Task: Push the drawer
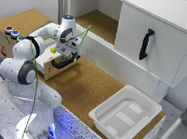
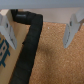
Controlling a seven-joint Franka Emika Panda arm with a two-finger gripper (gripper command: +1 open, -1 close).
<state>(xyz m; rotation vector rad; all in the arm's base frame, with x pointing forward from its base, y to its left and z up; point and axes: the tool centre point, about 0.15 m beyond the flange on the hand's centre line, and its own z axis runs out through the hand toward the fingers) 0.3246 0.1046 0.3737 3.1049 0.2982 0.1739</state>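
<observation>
White arm bends down over the drawer [image 1: 57, 63], its hand [image 2: 39, 31] spread wide astride the black handle [image 2: 29, 47].

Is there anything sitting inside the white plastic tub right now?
No, the white plastic tub on the cork surface at the exterior view's right shows only its own bare, ridged bottom, with nothing lying in it.

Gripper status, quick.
Gripper: open, holding nothing, fingers apart beside the drawer's black handle.
</observation>
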